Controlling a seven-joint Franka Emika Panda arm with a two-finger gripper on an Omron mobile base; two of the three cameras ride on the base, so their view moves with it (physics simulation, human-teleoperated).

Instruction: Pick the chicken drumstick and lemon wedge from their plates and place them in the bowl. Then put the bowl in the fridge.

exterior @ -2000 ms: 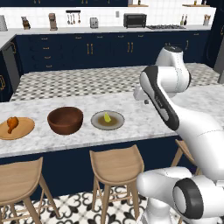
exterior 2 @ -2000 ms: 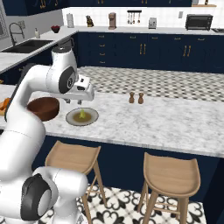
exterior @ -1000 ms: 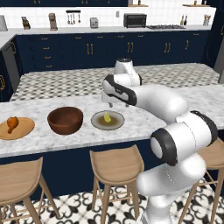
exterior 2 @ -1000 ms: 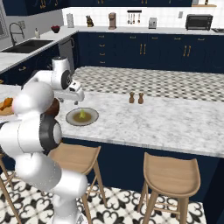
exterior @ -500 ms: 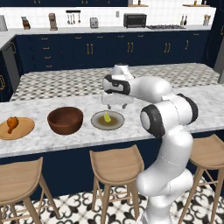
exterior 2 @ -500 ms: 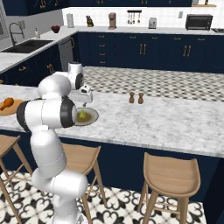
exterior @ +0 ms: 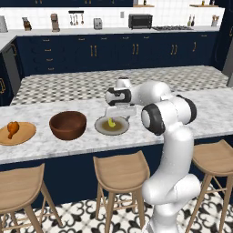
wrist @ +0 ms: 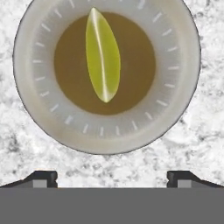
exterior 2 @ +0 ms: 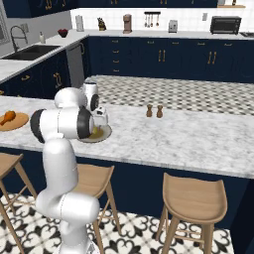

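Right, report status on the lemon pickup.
Jaws open, gripper above the grey-olive pale-rimmed plate. Pale yellow lemon wedge lies on it, ungrasped. Nothing in the way.

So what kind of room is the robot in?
It looks like a home kitchen. There's a marble island counter with wooden bar stools tucked under it, navy cabinets along the back wall, and a toaster oven up on the far counter.

Glossy white rounded arm [exterior: 166, 119], dark joint rings, small dark fingertips [wrist: 43, 177]
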